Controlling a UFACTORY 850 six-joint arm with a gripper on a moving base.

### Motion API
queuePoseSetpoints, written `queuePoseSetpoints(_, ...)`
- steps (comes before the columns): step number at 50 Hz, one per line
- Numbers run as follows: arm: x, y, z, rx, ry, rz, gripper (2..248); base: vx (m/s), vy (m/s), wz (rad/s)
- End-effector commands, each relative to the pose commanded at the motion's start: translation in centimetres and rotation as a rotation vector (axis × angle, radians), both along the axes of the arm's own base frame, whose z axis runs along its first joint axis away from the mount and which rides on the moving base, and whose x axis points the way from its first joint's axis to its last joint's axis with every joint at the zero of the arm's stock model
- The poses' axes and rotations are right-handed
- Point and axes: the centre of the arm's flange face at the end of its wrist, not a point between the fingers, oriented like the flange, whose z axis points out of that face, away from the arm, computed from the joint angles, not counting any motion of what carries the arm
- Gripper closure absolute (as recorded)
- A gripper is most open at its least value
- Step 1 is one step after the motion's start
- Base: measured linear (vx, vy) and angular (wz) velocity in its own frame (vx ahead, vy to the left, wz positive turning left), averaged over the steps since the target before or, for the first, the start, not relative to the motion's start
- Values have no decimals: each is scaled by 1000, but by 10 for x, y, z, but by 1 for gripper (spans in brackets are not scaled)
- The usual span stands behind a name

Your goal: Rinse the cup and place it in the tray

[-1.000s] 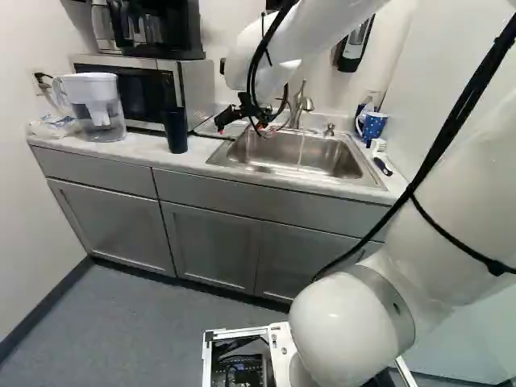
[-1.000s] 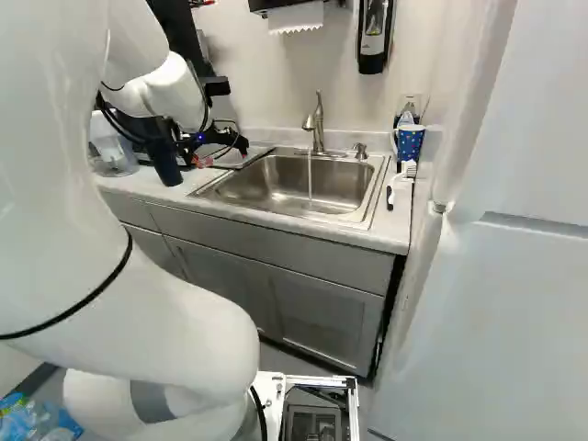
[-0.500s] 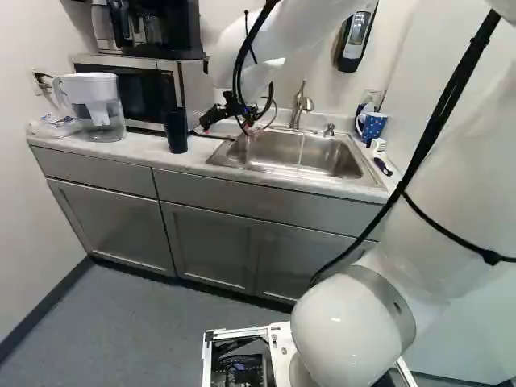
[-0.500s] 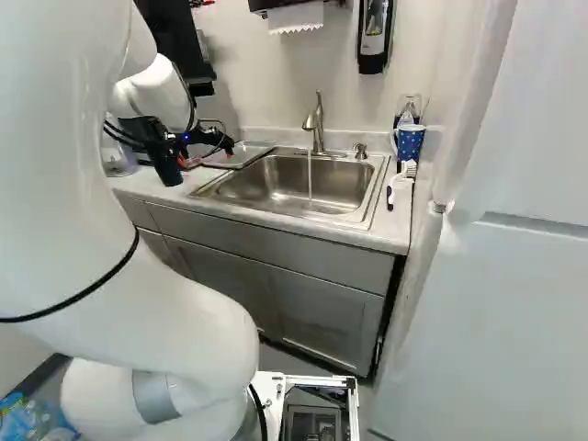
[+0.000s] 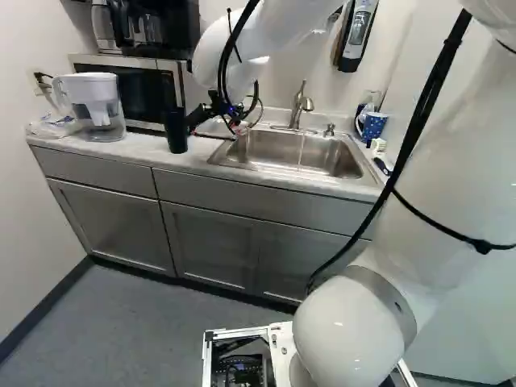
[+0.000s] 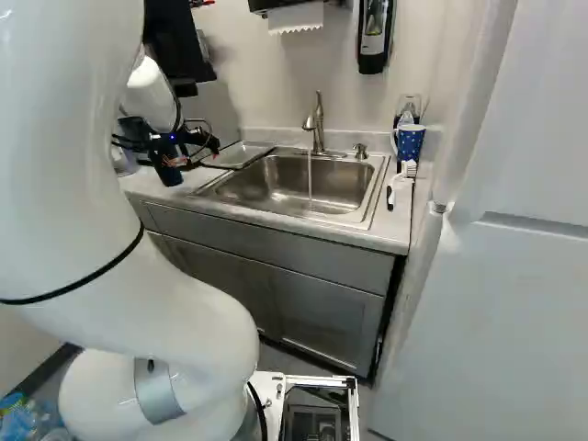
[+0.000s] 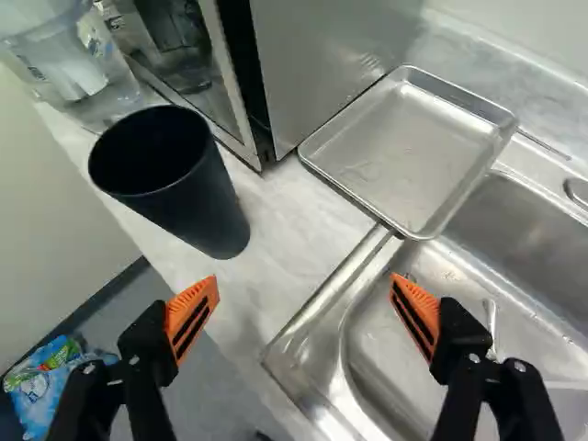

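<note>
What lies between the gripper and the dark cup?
In the wrist view, only bare countertop shows between the gripper and the dark cup.

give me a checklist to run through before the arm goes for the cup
1. Gripper open: ok, fingers wide apart with nothing between them.
2. Cup upright on the counter: ok.
3. Gripper lined up with the cup: not ok, the cup is ahead but off to one side, beyond one finger.
4. Cup holds nothing inside: cannot tell, its interior is too dark.
5. Water running from the faucet into the sink: ok.
6. Tray ready to take the cup: ok, right side up and bare.
</note>
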Motion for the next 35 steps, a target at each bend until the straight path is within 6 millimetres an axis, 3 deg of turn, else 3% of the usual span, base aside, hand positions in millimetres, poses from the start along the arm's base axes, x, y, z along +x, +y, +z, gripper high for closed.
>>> queuePoseSetpoints(35,-3,61,-3,3,-5,107,3,0,0,0)
